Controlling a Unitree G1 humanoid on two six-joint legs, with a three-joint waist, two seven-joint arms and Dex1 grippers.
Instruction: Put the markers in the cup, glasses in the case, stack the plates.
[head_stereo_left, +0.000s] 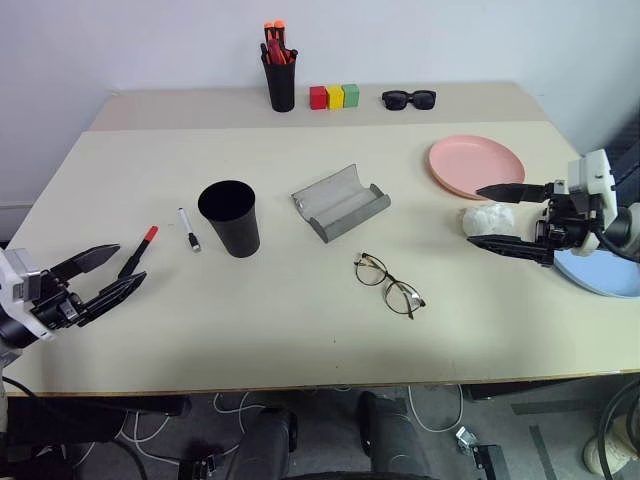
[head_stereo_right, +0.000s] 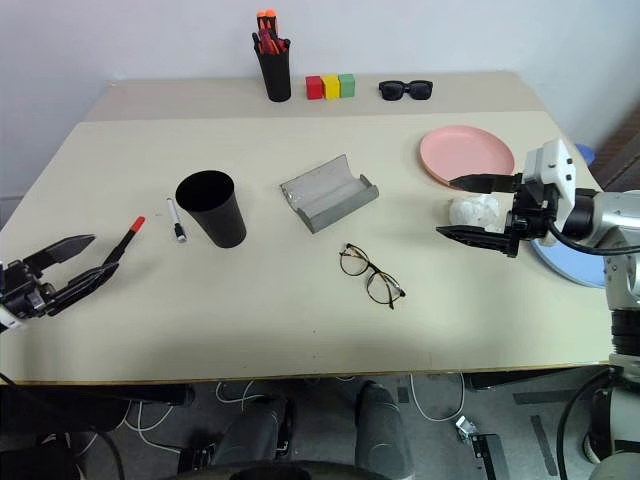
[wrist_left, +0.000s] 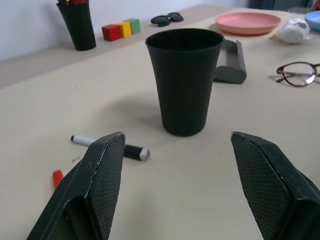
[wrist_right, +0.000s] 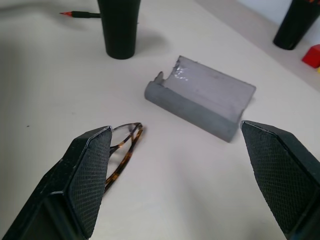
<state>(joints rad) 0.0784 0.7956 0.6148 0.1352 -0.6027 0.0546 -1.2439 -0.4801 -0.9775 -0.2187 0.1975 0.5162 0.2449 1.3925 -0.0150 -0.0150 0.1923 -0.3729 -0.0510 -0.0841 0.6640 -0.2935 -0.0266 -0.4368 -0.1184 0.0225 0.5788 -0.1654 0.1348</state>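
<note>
Both grippers hover empty, jaws spread — left gripper (head_stereo_left: 108, 272) near the markers (head_stereo_left: 188, 229) left of the cup (head_stereo_left: 230, 217), right gripper (head_stereo_left: 497, 216) facing the glasses (head_stereo_left: 388, 284) near the open case (head_stereo_left: 340, 202); plates (head_stereo_left: 476, 165) unstacked at right.

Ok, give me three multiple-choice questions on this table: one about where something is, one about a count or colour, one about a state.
1. Where are the glasses?
A. In the case
B. On the table in front of the case
C. On the pink plate

2. How many markers lie left of the cup?
A. One
B. Two
C. Four

3. The case is:
A. Open and empty
B. Shut
C. Open, holding glasses

Answers: 1 B, they lie on bare tabletop; 2 B, a red-capped marker and a white marker; 3 A, its lining shows bare.
</note>
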